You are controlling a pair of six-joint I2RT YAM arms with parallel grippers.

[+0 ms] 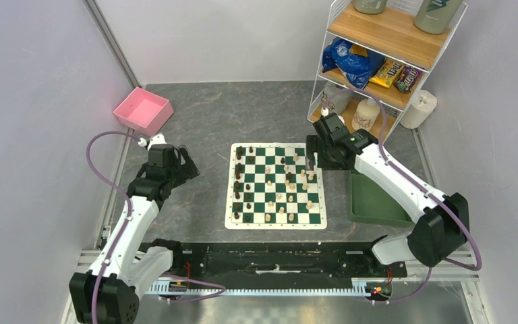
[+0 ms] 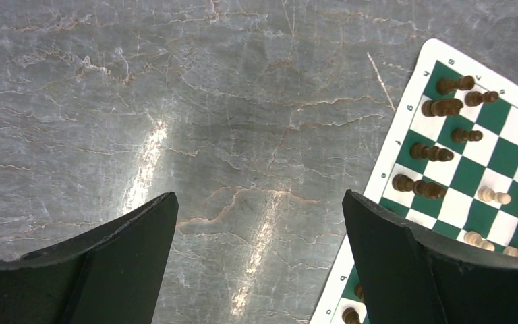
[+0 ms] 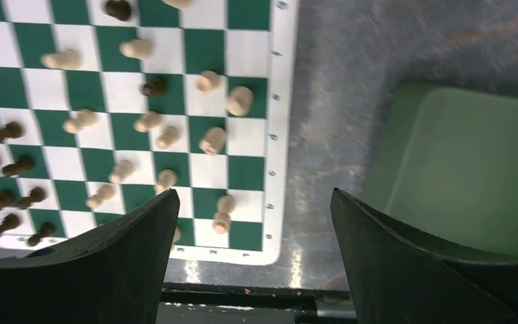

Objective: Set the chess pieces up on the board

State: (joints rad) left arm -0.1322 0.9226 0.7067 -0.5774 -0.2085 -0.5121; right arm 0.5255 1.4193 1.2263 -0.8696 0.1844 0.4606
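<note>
The board lies flat at the table's middle, green and white checks with a cream border. Dark chess pieces stand mostly along its left files. Pale chess pieces are scattered over its right half. My right gripper hovers above the board's far right corner, open, with nothing between its fingers. Over bare table left of the board, my left gripper is also open and empty. The board's edge with dark pieces shows at the right of the left wrist view.
A plain green tray sits just right of the board, under the right arm. A pink bin stands at the back left. A wire shelf rack with snacks and a white roll fill the back right corner.
</note>
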